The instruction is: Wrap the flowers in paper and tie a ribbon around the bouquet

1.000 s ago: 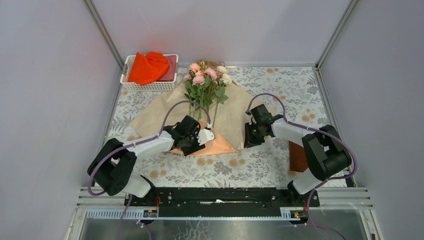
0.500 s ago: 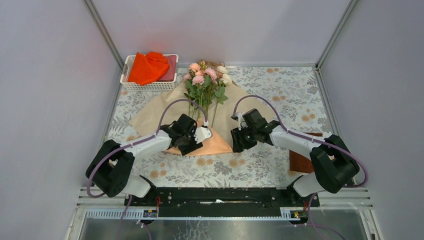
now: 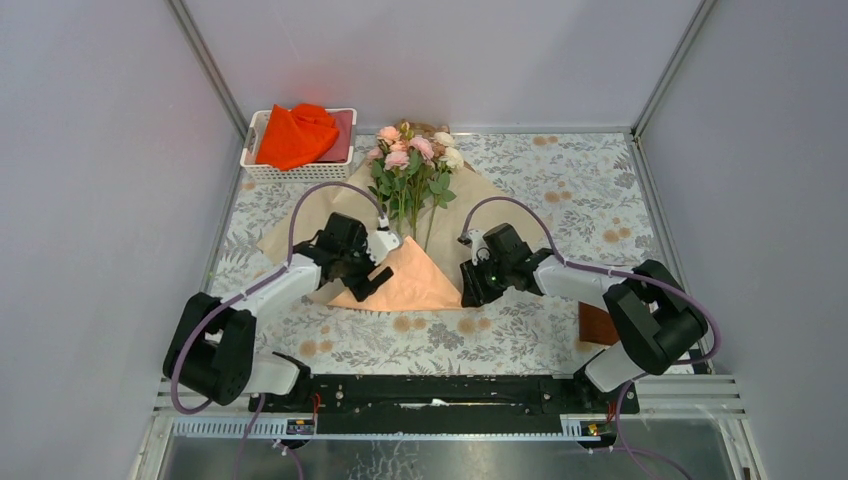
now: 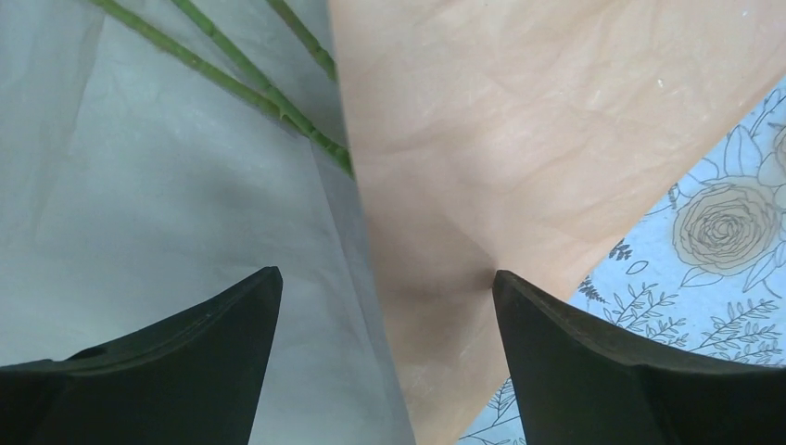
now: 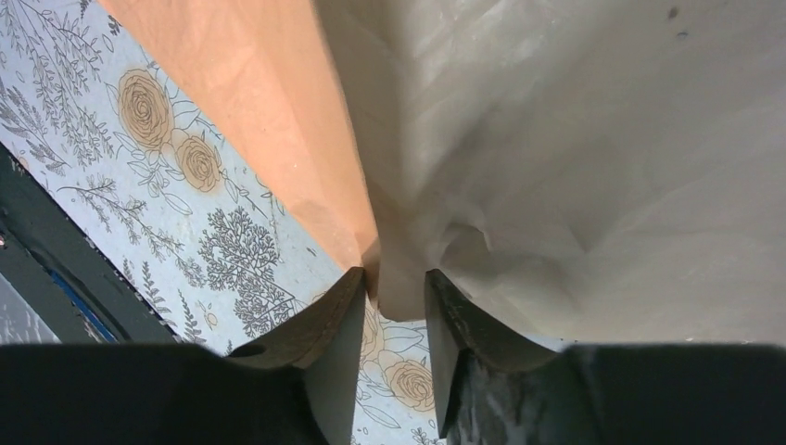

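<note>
Looking from the left, I see a white basket [image 3: 292,172] at the far corner of the mat [image 3: 590,190] with an orange-red cloth [image 3: 297,135] heaped in it. Next comes the left gripper [image 4: 386,278], jaws spread wide with nothing between them. It hangs over the left edge of the peach flap where the paper's [image 3: 470,215] near corner is folded up. In its wrist view the fold line runs up between the two fingers, with pale paper on the left and the peach side on the right. Green stems [image 4: 259,88] lie on the pale part and slip under the flap's edge. The flowers [image 3: 412,152] lie down the middle of the sheet, blooms at the far end beyond the paper's top corner, stems pointing toward me. The peach flap covers their lower ends and sits between my two grippers. The right gripper [image 5: 394,278] is at the flap's right corner, jaws narrow, still open around the paper's folded corner. Peach lies to the left of its fingers and crumpled pale sheet to the right. Beyond the right arm a flat brown piece [image 3: 597,325] lies on the mat, well apart from the paper.
</note>
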Robot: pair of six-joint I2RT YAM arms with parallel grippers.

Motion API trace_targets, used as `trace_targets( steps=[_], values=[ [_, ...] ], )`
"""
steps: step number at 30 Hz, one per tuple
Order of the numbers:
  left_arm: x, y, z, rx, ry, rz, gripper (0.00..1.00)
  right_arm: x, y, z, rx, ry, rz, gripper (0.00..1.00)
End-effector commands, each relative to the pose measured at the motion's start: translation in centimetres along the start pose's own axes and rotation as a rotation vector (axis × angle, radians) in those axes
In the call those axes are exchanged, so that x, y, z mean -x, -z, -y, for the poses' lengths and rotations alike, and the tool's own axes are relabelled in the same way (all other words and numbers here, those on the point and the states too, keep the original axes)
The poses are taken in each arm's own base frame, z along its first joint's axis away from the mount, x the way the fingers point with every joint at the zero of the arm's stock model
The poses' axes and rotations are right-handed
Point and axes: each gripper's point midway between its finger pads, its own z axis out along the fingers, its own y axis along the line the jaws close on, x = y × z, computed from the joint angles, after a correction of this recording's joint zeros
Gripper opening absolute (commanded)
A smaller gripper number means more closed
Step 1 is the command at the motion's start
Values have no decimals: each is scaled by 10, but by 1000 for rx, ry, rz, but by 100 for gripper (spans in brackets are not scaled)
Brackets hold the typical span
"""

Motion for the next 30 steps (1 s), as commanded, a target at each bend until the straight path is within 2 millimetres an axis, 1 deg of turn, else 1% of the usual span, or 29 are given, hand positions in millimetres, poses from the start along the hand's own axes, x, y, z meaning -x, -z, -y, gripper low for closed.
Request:
trace_targets(
  steps=[1,3,6,7,8,10,12,13,14,17,18,19,20,21,24,26,28,30],
  values=[
    [32,1,-5,-80,84,135,92,4,-2,-3,26,7,19,34],
    [33,-2,4,-142,112,137,92,3,0,-3,24,4,22,33],
    [36,-4,27,-277,127,167,93,4,3,-5,31,9,36,34],
    [37,-4,32,-305,128,176,93,4,3,-6,35,11,35,34],
    [38,-5,33,-318,129,179,93,4,4,-7,40,11,34,34],
    [40,-8,29,-308,134,170,92,3,4,-10,54,10,26,34],
    [42,-9,28,-314,139,164,89,3,6,-14,74,11,25,34],
    [42,-8,31,-331,142,163,83,4,7,-16,82,12,28,34],
    [44,-6,34,-354,144,167,74,5,8,-18,92,12,31,35],
    [47,5,46,-419,129,190,39,10,15,-26,119,4,42,37],
    [48,8,50,-433,111,201,24,11,18,-29,131,-6,44,37],
    [46,11,53,-443,95,209,11,13,22,-32,148,-19,45,38],
    [45,13,55,-444,79,216,3,15,26,-36,171,-36,48,38],
    [41,14,58,-443,62,218,0,17,30,-39,198,-60,50,39],
    [29,20,66,-452,2,213,0,25,44,-46,267,-133,81,40],
    [23,25,71,-462,-44,217,0,29,48,-40,260,-196,101,38],
    [19,30,79,-484,-91,232,0,27,44,-28,198,-258,100,31],
    [15,34,88,-506,-146,236,0,21,35,-22,172,-313,70,22]
  ],
)
